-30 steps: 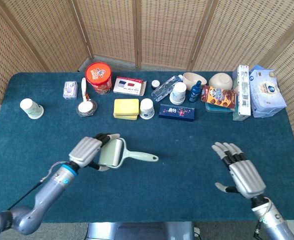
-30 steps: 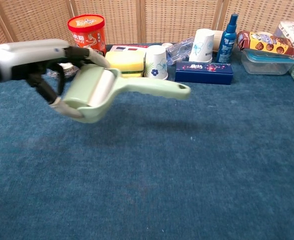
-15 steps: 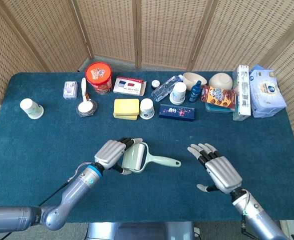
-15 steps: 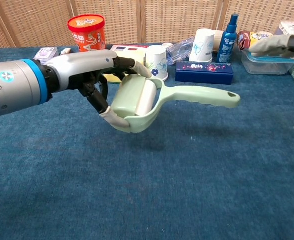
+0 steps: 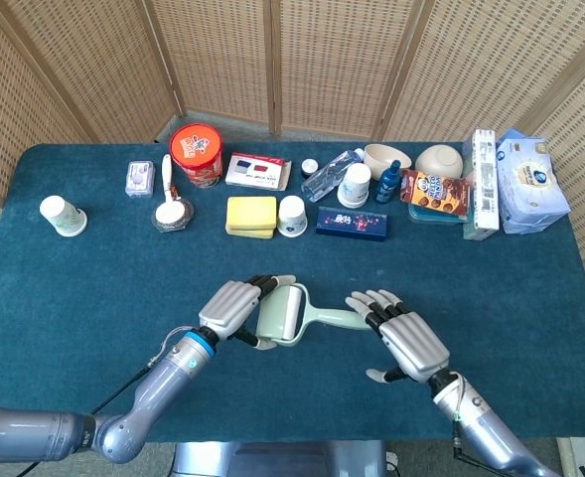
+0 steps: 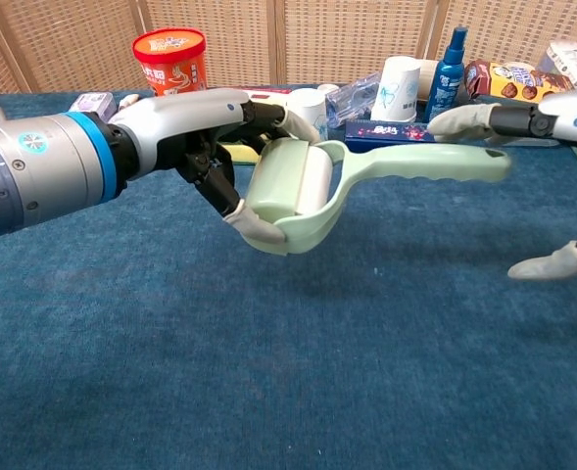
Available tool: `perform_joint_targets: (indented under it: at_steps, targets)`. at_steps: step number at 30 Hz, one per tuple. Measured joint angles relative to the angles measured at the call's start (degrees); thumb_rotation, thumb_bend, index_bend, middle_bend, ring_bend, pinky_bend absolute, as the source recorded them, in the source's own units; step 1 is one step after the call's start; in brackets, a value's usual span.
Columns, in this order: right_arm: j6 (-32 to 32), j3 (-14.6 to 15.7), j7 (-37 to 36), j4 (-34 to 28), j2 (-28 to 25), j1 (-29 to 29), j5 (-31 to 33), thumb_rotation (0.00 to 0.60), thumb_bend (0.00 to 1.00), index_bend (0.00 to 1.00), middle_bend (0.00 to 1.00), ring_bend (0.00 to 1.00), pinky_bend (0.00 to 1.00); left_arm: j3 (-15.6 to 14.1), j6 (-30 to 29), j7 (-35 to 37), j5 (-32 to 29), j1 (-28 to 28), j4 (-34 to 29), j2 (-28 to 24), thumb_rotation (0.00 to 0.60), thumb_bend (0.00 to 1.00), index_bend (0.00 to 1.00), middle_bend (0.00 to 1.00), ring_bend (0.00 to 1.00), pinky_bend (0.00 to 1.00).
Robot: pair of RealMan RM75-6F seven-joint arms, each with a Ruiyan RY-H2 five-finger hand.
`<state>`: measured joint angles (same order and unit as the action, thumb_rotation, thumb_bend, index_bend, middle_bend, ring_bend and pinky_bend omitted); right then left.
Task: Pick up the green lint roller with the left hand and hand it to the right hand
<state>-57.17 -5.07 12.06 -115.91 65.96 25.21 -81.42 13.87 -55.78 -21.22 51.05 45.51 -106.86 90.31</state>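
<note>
Green lint roller (image 5: 292, 316) is held clear of the blue bench (image 5: 64, 288), above its near middle, roller head in the left hand (image 5: 234, 308). Left fingers (image 6: 259, 223) wrap the head from both sides, gripping it. Handle extends toward the right hand (image 5: 406, 338). Right fingers (image 6: 464, 119) are spread apart, holding nothing, extended over the handle tip; contact with the handle cannot be confirmed.
</note>
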Motion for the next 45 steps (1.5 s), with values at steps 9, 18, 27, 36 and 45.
perform_joint_targets:
  at_steps: [9, 18, 27, 36, 45]
  targets:
    - [1.0, -0.6, 2.2, 2.3, 2.5, 1.9, 3.2, 0.600, 0.00, 0.00, 0.00, 0.00, 0.01, 0.1, -0.1, -0.4, -2.4, 1.5, -1.3, 0.0, 0.600, 0.00, 0.34, 0.35, 0.34, 0.51]
    - [0.2, -1.2, 6.5, 3.0, 4.7, 3.0, 6.3, 0.600, 0.11, 0.00, 0.12, 0.05, 0.14, 0.2, -1.1, -1.8, -4.5, 3.2, -1.6, 1.6, 0.600, 0.00, 0.34, 0.35, 0.34, 0.51]
    - [-1.9, -1.9, 11.9, 2.7, 7.5, 4.1, 10.6, 0.600, 0.49, 0.22, 0.50, 0.43, 0.57, -0.1, -2.6, -2.8, -5.6, 4.2, -1.3, 3.1, 0.600, 0.00, 0.34, 0.35, 0.34, 0.51]
    - [-3.7, -1.8, 17.6, 1.8, 9.5, 5.1, 13.7, 0.600, 0.95, 0.61, 0.81, 0.75, 0.93, -0.2, -3.6, -3.0, -5.9, 4.9, -1.0, 4.1, 0.600, 0.00, 0.34, 0.35, 0.34, 0.51]
    - [-5.5, -1.1, 24.6, -0.8, 10.6, 6.3, 18.0, 0.600, 1.00, 0.71, 0.87, 0.90, 1.00, -0.1, -4.0, -2.3, -6.0, 5.1, -1.1, 4.4, 0.600, 0.00, 0.33, 0.35, 0.33, 0.51]
